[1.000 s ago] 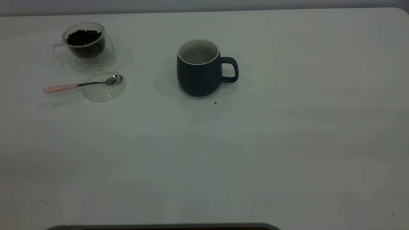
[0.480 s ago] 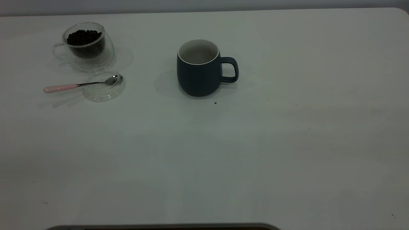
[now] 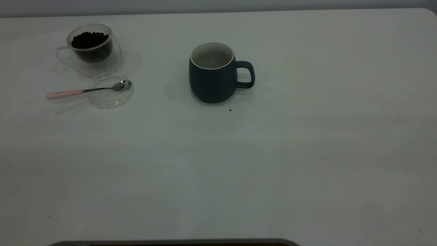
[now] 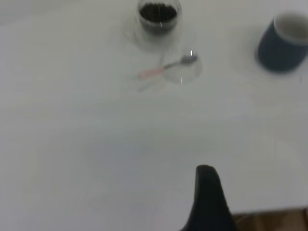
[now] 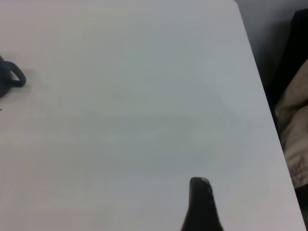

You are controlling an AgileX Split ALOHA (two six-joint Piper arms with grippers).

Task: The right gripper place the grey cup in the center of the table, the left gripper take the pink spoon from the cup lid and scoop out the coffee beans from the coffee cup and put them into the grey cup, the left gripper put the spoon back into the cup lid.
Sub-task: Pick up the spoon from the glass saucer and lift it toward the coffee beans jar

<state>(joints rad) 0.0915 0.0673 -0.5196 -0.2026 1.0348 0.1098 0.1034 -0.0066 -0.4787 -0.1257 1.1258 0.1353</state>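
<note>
Grey cup (image 3: 212,73) upright mid-table, untouched; both grippers' fingers' spread cannot be told

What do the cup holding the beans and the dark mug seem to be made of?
The clear double-walled cup looks like glass: the dark coffee beans show through its glossy wall. The rounded blue-grey mug is probably glazed ceramic: matte outside, white interior, thin white rim.

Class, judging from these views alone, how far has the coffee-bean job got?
Looks done: the grey cup stands mid-table.

In hand: nothing. The pink spoon lies with its bowl in the cup lid, and the left gripper is far from it.

Left: the scooping. The coffee beans fill the coffee cup, and none show in the grey cup.
</note>
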